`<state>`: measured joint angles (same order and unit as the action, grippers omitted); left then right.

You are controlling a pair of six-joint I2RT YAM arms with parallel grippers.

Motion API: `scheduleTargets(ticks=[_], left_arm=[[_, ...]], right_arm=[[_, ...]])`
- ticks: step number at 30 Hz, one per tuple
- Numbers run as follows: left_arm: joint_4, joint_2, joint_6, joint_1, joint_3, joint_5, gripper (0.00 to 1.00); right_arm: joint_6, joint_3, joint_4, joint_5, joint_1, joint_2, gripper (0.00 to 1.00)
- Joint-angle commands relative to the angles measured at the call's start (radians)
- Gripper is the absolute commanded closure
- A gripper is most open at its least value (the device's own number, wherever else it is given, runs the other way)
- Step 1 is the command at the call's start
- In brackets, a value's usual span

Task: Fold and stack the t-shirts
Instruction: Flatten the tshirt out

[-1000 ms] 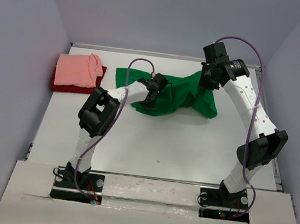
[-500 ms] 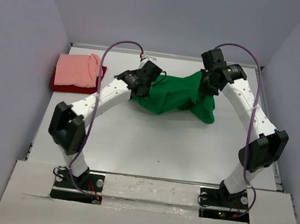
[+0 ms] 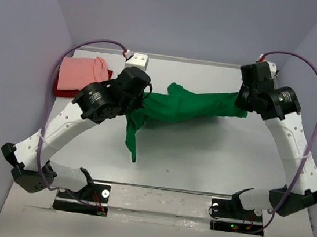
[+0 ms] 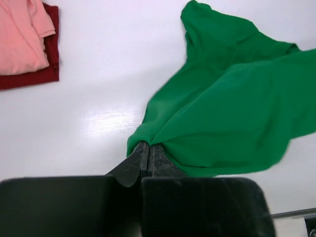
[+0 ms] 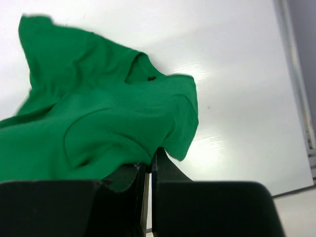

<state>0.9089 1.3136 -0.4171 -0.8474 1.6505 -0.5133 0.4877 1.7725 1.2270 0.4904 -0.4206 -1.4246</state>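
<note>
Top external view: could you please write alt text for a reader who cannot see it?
A green shirt hangs stretched between the left gripper and right gripper, each shut on an end. At far left, a folded pink shirt lies on a red shirt.

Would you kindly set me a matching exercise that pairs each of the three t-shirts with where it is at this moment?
Things:
1. green t-shirt
2. pink t-shirt
3. dark red t-shirt

States:
a. at the bottom of the pile, only its edges showing
b. stretched between the left claw and the right claw, both shut on it
c. folded, lying on top of another shirt

Pairs: 1-b, 2-c, 3-a
</note>
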Motion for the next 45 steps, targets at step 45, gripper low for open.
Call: scheduleTargets(ticks=[45], left_arm=[[-0.163,-0.114,0.015,0.187,-0.202,0.342,1.0]], right_arm=[[-0.227,0.1,-0.104,-0.116,-0.006,-0.029,1.0]])
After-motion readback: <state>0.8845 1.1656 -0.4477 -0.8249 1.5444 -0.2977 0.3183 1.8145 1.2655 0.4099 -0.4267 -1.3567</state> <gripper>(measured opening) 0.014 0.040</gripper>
